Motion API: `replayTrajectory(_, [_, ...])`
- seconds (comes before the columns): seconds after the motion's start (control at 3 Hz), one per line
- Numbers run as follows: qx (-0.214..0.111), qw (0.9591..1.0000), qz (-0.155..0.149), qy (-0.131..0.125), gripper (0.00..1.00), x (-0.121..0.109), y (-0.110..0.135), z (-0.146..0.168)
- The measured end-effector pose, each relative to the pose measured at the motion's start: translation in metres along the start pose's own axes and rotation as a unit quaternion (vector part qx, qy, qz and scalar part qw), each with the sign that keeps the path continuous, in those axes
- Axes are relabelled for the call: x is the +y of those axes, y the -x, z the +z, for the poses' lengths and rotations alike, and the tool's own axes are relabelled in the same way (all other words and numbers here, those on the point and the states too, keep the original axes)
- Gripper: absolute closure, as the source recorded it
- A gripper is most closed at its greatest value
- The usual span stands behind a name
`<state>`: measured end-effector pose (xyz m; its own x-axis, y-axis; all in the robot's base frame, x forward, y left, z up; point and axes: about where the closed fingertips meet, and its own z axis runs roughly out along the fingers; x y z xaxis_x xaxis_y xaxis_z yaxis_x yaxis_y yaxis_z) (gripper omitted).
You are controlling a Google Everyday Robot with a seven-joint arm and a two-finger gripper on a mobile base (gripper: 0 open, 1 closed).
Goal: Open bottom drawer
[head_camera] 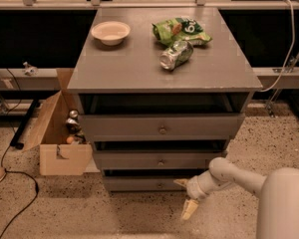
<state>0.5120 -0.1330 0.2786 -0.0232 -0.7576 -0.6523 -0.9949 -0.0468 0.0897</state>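
Open end effector [185, 196], nothing held. Just left: bottom drawer [134, 184], rigid wood; pinch small, likely slick knob [160, 185].

view: single, high front | facing down at grey cabinet [139, 68] | mid range | tool [185, 197] lower right, by bottom drawer [137, 185]

Dim, warm light from above; pale jaws low beside the shadowed bottom drawer [139, 184].
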Motion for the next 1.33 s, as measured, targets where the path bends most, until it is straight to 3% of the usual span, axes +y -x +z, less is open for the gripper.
replayTrajectory(0.33, [-0.001,0.9989,-0.047,0.008,0.0,-0.014,-0.025,0.026])
replayTrajectory(0.67, [-0.001,0.9988,-0.048,0.008,0.0,-0.014,-0.025,0.026])
replayTrajectory(1.0, [0.002,0.9957,-0.093,-0.007,0.0,-0.024,-0.027,0.022])
replayTrajectory(1.33, [0.004,0.9882,-0.151,-0.024,0.0,-0.04,-0.035,0.018])
